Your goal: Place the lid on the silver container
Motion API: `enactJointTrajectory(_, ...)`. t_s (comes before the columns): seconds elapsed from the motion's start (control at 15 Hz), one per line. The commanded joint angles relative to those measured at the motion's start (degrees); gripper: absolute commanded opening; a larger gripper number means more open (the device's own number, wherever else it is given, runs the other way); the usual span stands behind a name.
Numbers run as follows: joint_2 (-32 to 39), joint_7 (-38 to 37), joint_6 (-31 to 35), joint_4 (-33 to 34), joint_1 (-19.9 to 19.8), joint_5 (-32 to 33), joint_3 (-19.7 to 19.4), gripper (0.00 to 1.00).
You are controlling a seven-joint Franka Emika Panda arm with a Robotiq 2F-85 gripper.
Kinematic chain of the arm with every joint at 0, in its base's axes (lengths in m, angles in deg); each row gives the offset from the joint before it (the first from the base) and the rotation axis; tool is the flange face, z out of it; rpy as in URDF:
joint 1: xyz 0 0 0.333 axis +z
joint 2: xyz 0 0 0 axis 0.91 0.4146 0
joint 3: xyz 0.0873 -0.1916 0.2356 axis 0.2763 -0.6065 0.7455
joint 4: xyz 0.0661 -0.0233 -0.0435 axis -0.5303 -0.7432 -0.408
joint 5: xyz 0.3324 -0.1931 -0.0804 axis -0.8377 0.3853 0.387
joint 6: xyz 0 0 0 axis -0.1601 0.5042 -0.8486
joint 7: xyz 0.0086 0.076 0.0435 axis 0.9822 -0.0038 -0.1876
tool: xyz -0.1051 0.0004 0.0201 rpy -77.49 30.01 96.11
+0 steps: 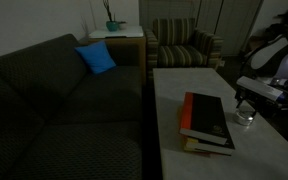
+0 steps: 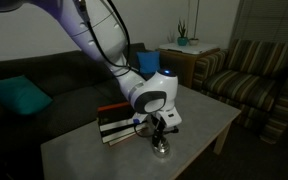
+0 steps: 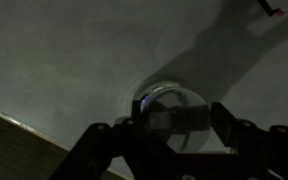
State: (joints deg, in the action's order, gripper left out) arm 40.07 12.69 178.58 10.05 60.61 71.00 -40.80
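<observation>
My gripper (image 2: 158, 130) hangs straight over the silver container (image 2: 162, 149), which stands on the pale table beside the books. In an exterior view the gripper (image 1: 247, 101) is just above the container (image 1: 244, 118). In the wrist view the container's round shiny top (image 3: 169, 103) lies between my two fingers (image 3: 177, 122). A mostly dark band, my gripper's reflection, spans from finger to finger over it. The fingers sit close above it and seem shut on the lid. The picture is dark.
A stack of books (image 1: 206, 122) lies next to the container and also shows in an exterior view (image 2: 119, 122). The table's edge (image 3: 24, 130) runs close by. A dark sofa (image 1: 54, 100) and a striped armchair (image 1: 184, 45) stand around the table.
</observation>
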Motion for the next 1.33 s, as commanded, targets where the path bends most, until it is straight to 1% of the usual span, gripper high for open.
enactJointTrajectory(0.0,2.68,-0.12,-2.03,3.90,-0.89,-1.72,0.57,0.44)
enactJointTrajectory(0.13,2.50,-0.46,-1.58,3.76,-0.79,-1.79,0.60,0.44)
enactJointTrajectory(0.2,2.04,-0.83,-0.92,3.02,-1.04,-1.02,1.07,0.44)
enactJointTrajectory(0.73,-1.07,0.93,4.29,-2.32,-1.38,-1.04,1.52,0.44)
enactJointTrajectory(1.07,-1.48,2.41,7.18,-3.63,-2.61,-0.78,2.43,0.44)
enactJointTrajectory(1.27,-1.20,5.71,5.97,-2.50,-4.52,-0.18,3.97,0.44)
